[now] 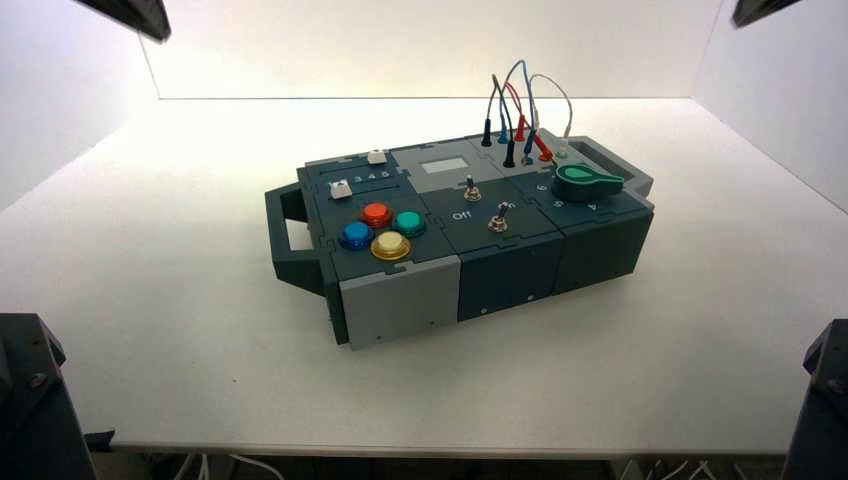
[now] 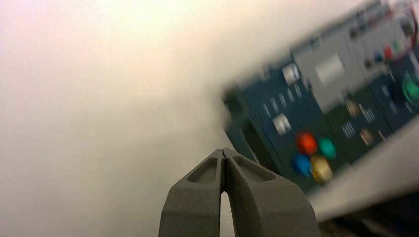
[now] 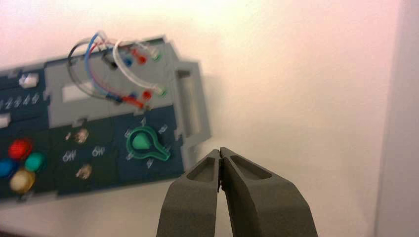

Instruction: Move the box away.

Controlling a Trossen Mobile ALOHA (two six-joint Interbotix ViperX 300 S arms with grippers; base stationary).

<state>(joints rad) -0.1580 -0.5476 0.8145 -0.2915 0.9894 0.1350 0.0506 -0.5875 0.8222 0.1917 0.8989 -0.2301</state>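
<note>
The box [image 1: 500, 265], dark teal-grey with a handle at each end, stands turned a little on the white table [image 1: 180, 330]. Its top carries four round coloured buttons [image 1: 381, 230], two toggle switches [image 1: 497, 218], a green knob [image 1: 585, 182] and looped wires [image 1: 520, 105]. My left gripper [image 2: 224, 153] is shut and empty, held off the box's [image 2: 316, 113] left handle end. My right gripper [image 3: 220, 151] is shut and empty too, apart from the box [image 3: 99, 123], beside its right handle [image 3: 190, 103]. Only the tips of both grippers show in the high view.
White walls [image 1: 60, 90] enclose the table on three sides. Dark arm bases [image 1: 30, 400] sit at the two front corners. Cables hang below the table's front edge [image 1: 200, 465].
</note>
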